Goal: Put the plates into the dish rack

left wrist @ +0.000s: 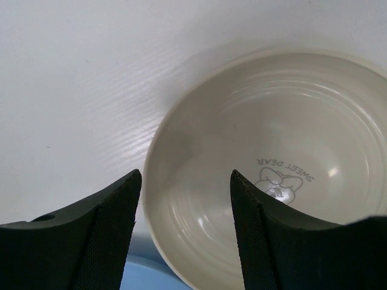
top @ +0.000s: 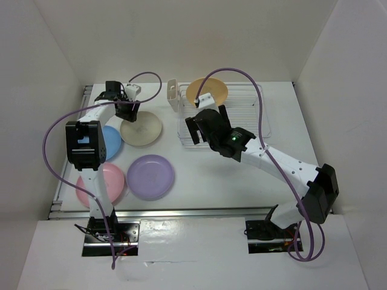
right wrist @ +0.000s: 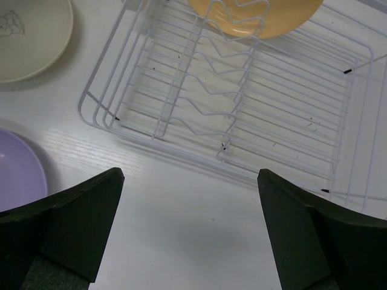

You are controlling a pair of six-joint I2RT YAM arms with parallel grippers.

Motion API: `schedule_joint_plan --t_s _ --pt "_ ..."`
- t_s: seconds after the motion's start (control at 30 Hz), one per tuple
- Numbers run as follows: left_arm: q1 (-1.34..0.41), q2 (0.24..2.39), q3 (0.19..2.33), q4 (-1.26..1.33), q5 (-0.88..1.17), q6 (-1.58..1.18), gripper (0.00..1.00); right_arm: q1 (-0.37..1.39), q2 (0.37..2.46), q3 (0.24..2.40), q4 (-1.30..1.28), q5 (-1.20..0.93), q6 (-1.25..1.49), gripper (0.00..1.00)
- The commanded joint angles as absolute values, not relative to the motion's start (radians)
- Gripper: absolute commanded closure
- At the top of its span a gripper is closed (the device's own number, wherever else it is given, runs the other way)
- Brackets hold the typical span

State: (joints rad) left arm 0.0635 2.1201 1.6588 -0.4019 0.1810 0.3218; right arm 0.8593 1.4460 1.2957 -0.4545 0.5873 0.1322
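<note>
Plates first, from the left. The pink plate [top: 100, 184] lies flat near the left edge of the desk [top: 205, 175]. The light blue plate [top: 110, 142] lies just behind it, half hidden under the left arm [top: 84, 145]. Next come the cream plate [left wrist: 278, 157], flat toward the back, and the lilac plate [top: 150, 176], nearer the arm bases.

The left jaws hang released over the cream plate's rim. One finger is above bare desk and the other above the plate's hollow, with the rim between them. Nothing is gripped, and I cannot tell whether they touch the plate.

The step in hand looks like picking up the cream plate. The next move calls for a descent until the rim sits well between the fingers, then a firm close, then a lift and a tilt onto edge before carrying it right. The blue plate lies close beside the cream one, so there is little room on that side.

Further right, the cutlery holder [top: 173, 95] stands at the left end of the dish rack [top: 245, 109]. The yellow-orange plate [top: 207, 90] is already in the back slots, and the nearer slot wires are free. That makes one of five loaded.

The right jaws hover wide apart and empty above the rack's front-left corner. That is probably in the carrying path, so they would need to give way. Walls [top: 338, 72] stand close on both sides.
</note>
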Motion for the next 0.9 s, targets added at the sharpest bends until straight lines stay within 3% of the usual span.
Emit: schedule_joint_plan --t_s 0.0,0.3,0.87 --pt "0.071 2.063 1.695 -0.342 0.156 0.360 0.33 0.854 1.434 1.321 -0.428 0.591 0.133 0.00" --pt "0.092 2.092 1.698 -0.265 0.118 0.353 0.30 0.854 1.434 1.321 -0.437 0.600 0.133 0.00" --pt "0.092 2.227 1.681 -0.284 0.255 0.298 0.32 0.854 1.465 1.376 -0.474 0.618 0.133 0.00"
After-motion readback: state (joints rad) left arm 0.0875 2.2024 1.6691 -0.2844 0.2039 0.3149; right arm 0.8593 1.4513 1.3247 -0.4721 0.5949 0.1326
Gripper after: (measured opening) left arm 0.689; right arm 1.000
